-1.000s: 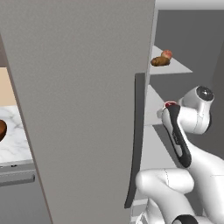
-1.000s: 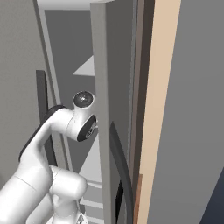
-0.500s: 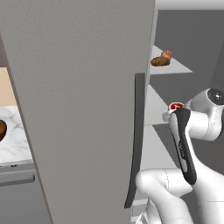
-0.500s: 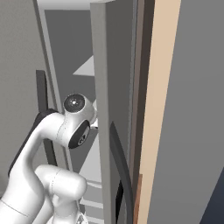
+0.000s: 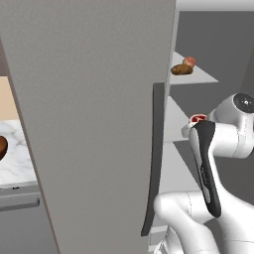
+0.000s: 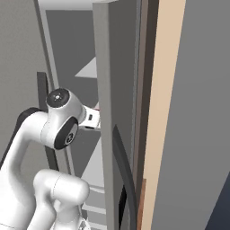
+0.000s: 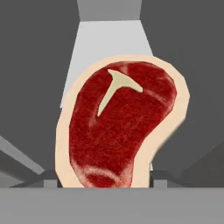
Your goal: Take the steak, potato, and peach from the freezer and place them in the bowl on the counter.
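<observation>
The steak, red with a pale fat rim and a white T mark, hangs close before the hand camera, clear of the pale shelf behind it. Its red edge also peeks out at the hand inside the freezer. My gripper is shut on the steak; its fingertips show on either side of the meat's lower end. On the upper shelf lie the brown potato and the pink-orange peach, side by side. The dark bowl sits on the marble counter at the far left.
The wide grey freezer door stands open between the arm and the counter, its dark handle close to my forearm. A second grey door and a tan wall panel close in on the right side.
The arm's upper joints have swung outward and slightly higher while the hand and the steak stay at the middle shelf. The grip is unchanged.
</observation>
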{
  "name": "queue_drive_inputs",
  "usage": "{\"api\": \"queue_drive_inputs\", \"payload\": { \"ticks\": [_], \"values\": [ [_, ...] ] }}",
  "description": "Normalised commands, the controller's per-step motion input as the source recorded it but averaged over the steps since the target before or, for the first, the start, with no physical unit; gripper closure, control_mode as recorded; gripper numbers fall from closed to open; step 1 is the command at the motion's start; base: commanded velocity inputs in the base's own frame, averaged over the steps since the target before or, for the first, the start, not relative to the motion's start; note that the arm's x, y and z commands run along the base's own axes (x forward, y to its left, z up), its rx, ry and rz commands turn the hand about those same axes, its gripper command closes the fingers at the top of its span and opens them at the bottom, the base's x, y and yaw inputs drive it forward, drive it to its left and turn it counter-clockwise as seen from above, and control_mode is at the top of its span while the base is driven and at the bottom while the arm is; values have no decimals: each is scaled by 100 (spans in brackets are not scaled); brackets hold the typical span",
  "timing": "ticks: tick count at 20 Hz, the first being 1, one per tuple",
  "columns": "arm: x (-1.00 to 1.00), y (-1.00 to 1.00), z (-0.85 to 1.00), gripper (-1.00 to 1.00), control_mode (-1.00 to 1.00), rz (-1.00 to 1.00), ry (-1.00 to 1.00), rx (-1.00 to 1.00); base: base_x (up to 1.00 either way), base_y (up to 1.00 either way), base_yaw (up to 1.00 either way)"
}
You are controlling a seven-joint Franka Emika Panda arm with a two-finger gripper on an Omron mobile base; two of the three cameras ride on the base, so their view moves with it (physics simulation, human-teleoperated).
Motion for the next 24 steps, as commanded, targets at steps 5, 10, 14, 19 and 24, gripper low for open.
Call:
{"api": "queue_drive_inputs", "payload": {
  "ticks": [5, 10, 14, 19, 24],
  "values": [
    [-34, 19, 27, 100, -100, 0, 1, -2, 0, 0, 0],
    [-33, 10, 29, 100, -100, 0, 0, 0, 0, 0, 0],
    [-33, 13, 33, 100, -100, 0, 0, 0, 0, 0, 0],
    [-35, 21, 32, 100, -100, 0, 0, 0, 0, 0, 0],
    [-28, 14, 25, 100, -100, 0, 0, 0, 0, 0, 0]
  ]
}}
